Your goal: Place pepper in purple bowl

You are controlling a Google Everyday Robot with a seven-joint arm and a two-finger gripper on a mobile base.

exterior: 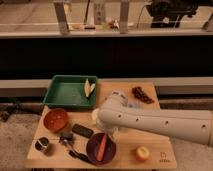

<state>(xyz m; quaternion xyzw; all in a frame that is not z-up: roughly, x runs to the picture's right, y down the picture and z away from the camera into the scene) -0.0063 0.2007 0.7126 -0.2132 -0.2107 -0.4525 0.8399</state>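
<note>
we see pepper [102,148] lying inside purple bowl [90,146], lower centre of frame | gripper [111,132] at bowl's upper-right rim, tucked under white arm [155,122] | spread or pressed together: we can't tell | orange bowl [55,119] left, apple [142,152] right

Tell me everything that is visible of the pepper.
The pepper is slim, stick-like and red-orange, with smooth-looking skin. It lies inside the purple bowl, slanted, with its upper end toward the far rim, and touches only the bowl as far as can be seen. The gripper is just behind the bowl and appears apart from the pepper.
</note>
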